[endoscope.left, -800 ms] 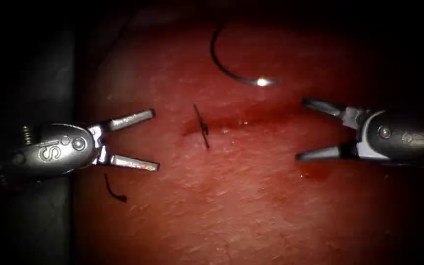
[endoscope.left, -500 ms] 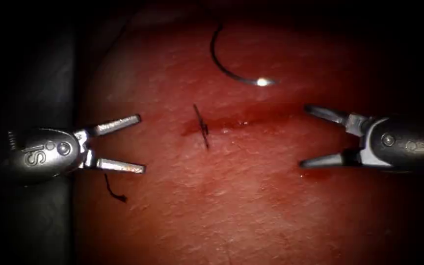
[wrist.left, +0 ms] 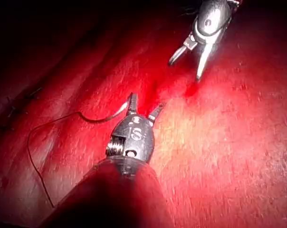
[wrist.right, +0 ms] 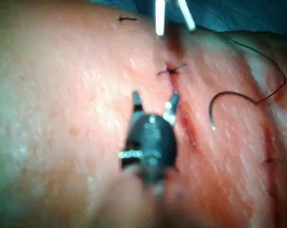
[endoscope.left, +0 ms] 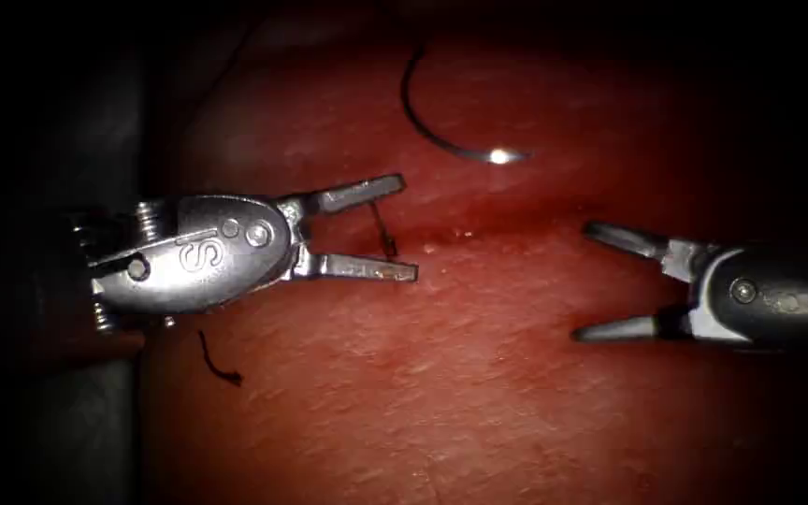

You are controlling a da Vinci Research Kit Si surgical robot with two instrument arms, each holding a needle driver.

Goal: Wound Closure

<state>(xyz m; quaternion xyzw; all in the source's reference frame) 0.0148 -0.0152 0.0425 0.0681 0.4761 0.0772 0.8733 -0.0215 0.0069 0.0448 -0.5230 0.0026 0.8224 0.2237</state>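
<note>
1. Now the left hand (endoscope.left: 406,227), jaws parted and holding nothing, has advanced from the left to straddle the knotted stitch (endoscope.left: 385,236) on the cut (endoscope.left: 479,231).
2. Right hand (endoscope.left: 584,281): parted, empty, slightly withdrawn.
3. Needle (endoscope.left: 441,131): unmoved, lying free on the tissue (endoscope.left: 479,393) beyond the cut, thread (wrist.right: 267,71) attached.
4. Cut thread end (endoscope.left: 217,360): unchanged.

We lose the far end of the needle (endoscope.left: 423,122) in shadow; the left claw (endoscope.left: 402,226) partly covers the knot (endoscope.left: 387,245).

Left tool (endoscope.left: 402,227): jaws spread wide, holding nothing, wrist level, tips pointing right. Right tool (endoscope.left: 584,281): jaws spread wide, holding nothing, tips pointing left, well apart from the left.
</note>
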